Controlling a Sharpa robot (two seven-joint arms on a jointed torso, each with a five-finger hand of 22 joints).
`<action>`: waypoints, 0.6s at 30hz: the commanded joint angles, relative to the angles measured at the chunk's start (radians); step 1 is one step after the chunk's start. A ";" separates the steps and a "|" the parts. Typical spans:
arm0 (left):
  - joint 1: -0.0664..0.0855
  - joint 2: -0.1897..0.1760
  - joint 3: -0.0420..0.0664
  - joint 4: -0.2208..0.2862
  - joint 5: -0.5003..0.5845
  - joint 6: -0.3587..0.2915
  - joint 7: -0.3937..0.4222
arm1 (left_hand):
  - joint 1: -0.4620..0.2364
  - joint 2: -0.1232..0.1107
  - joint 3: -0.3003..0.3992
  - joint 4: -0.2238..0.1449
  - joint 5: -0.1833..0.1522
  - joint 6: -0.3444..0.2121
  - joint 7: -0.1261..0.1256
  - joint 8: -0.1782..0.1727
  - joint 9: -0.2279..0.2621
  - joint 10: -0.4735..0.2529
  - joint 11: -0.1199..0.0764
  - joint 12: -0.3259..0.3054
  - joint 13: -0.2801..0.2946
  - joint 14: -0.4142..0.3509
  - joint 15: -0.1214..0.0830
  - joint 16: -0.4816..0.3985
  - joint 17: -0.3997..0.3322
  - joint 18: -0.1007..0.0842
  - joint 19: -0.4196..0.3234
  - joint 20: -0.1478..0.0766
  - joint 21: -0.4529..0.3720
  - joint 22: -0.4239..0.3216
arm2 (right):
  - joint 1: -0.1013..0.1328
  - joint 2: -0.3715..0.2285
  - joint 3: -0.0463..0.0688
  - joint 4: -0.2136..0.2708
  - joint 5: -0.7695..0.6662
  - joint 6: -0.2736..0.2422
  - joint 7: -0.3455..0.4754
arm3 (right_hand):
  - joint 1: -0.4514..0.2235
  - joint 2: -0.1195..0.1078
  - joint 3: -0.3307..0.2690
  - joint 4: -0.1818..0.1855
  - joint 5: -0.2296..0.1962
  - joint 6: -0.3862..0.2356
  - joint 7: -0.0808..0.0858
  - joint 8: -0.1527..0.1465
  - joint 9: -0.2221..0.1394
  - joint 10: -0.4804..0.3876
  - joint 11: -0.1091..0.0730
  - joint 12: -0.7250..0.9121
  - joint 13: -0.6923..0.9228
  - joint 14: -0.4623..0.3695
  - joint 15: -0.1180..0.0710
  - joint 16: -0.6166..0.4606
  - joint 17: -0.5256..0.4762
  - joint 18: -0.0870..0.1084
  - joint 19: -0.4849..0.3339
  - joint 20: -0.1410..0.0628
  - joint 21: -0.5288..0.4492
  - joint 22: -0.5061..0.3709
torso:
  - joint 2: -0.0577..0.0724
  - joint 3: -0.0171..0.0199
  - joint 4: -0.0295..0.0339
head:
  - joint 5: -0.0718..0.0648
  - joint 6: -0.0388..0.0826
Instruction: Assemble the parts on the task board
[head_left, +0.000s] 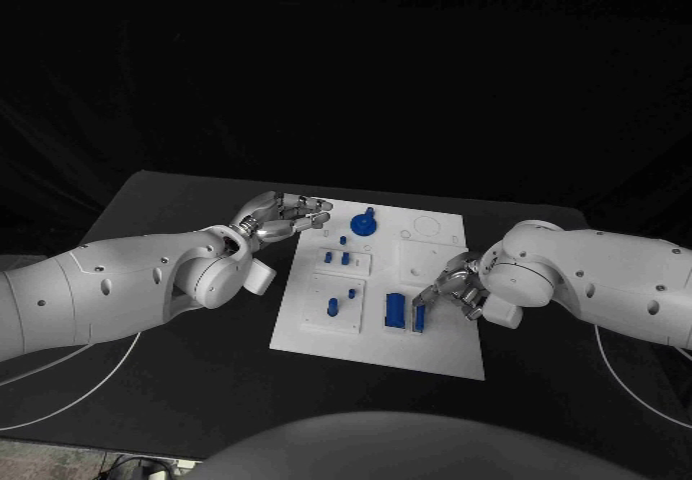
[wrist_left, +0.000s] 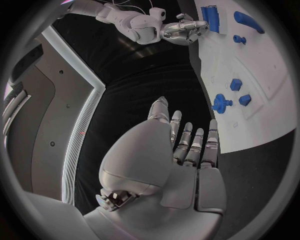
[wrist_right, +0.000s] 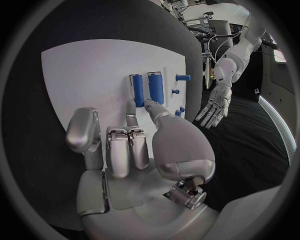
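Left hand (head_left: 283, 216) over board (head_left: 325, 335) edge, fingers apart, holding nothing. Right hand (head_left: 450, 290) beside 2 upright blue blocks (head_left: 404, 312), fingers closed, holding the nearer one.

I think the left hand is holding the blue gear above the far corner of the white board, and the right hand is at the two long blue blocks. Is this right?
Not quite. The left hand holds nothing: the left wrist view shows its fingers straight and apart, and the blue gear sits on the task board apart from them. The right hand is indeed at the two long blue blocks.
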 joint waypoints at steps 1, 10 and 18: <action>0.000 0.003 0.001 0.001 -0.003 0.018 0.005 | 0.010 0.002 0.001 -0.003 0.002 -0.001 0.007 0.004 0.001 0.006 0.003 0.005 0.000 0.006 0.001 0.006 0.001 -0.012 0.006 0.001 0.005 -0.001 | -0.001 0.001 0.000 0.001 -0.026 0.023 0.005 | 0.001 0.000 0.004 -0.004 -0.003 -0.008 0.001 -0.005 0.001 0.104 -0.001 0.004 0.263 0.104 0.000 0.003 0.263 0.016 -0.005 -0.001 -0.006 0.139 | 0.000 0.0000 -0.0004 | 0.000 0.000; 0.000 0.003 0.001 0.001 -0.003 0.019 0.005 | 0.010 0.002 0.001 -0.003 0.002 -0.001 0.007 0.004 0.001 0.006 0.003 0.005 0.000 0.006 0.001 0.006 0.001 -0.012 0.006 0.001 0.005 -0.001 | -0.004 -0.003 0.000 0.003 -0.038 0.025 0.004 | -0.002 -0.002 0.002 -0.003 -0.006 -0.009 0.002 -0.005 0.001 0.104 0.000 0.004 0.263 0.104 0.001 0.003 0.263 0.016 -0.005 -0.001 -0.005 0.139 | 0.000 0.0000 -0.0002 | 0.002 0.000; 0.000 0.004 0.001 0.000 -0.004 0.019 0.004 | 0.010 0.002 0.001 -0.003 0.002 -0.001 0.007 0.004 0.001 0.006 0.003 0.005 0.000 0.006 0.001 0.006 0.001 -0.012 0.006 0.001 0.005 -0.001 | -0.006 -0.003 0.000 0.003 -0.031 0.024 0.005 | -0.043 -0.007 -0.017 0.022 -0.075 -0.011 0.007 -0.005 -0.001 0.104 0.004 0.004 0.263 0.104 0.004 0.003 0.263 0.016 -0.003 0.002 -0.007 0.139 | 0.000 0.0002 0.0004 | 0.002 0.000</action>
